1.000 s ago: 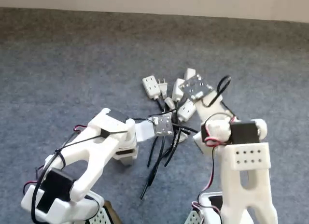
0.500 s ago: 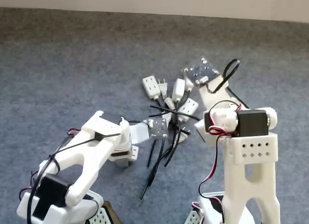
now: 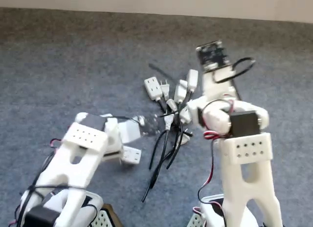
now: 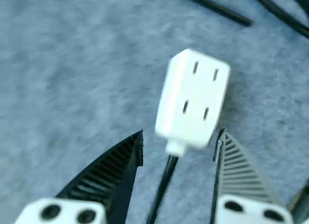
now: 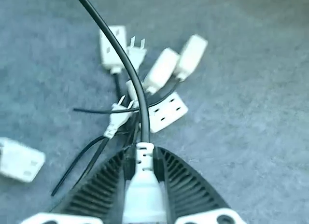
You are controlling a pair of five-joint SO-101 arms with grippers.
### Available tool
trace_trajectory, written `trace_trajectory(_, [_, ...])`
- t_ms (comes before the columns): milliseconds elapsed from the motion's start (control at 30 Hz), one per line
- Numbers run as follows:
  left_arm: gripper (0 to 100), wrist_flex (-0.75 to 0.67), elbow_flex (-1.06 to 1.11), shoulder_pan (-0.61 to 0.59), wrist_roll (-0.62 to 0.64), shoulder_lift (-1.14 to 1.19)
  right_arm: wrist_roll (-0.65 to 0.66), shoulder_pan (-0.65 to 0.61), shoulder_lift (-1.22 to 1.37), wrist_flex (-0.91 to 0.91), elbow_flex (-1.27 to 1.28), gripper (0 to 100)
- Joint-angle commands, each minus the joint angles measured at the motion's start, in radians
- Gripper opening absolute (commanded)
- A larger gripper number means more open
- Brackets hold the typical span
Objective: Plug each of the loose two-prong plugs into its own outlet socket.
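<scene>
Two white printed arms, the left arm and right arm, carry black servo motors and looped red-and-black wiring. The left gripper and right gripper have black ribbed triangular fingers on white mounts.

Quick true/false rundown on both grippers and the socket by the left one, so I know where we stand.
1. The left gripper is open. True.
2. A socket lies on the carpet at its fingertips. True.
3. That socket has a plug in it. False: all four slots are empty.
4. The right gripper is empty. False: it is shut on a white connector with a black cord.
5. Every plug is seated. False: a plug in the pile shows bare prongs.
</scene>
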Motion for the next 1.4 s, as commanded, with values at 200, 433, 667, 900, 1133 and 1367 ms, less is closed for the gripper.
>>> trace_trajectory(200, [25,0.015,-0.073,-0.223,-0.035,-0.101,-0.009,-0.047,0.001,-0.143,0.191,0.6])
trace_trajectory(433, [25,-0.046,-0.071,-0.306,-0.038,-0.099,-0.009,-0.048,0.001,-0.142,0.199,0.6])
trace_trajectory(667, [25,-0.440,-0.039,-0.168,0.342,0.008,-0.018,-0.044,-0.013,-0.148,0.286,0.6])
trace_trajectory(900, [25,-0.499,-0.041,-0.125,0.362,0.271,-0.044,0.012,-0.240,-0.263,0.515,0.6])
trace_trajectory(1133, [25,-0.331,-0.018,-0.124,0.299,0.245,-0.015,0.016,-0.312,-0.262,0.581,0.6])
trace_trajectory(1367, [25,-0.098,0.074,-0.133,0.219,0.010,-0.015,0.012,-0.312,-0.262,0.576,0.6])
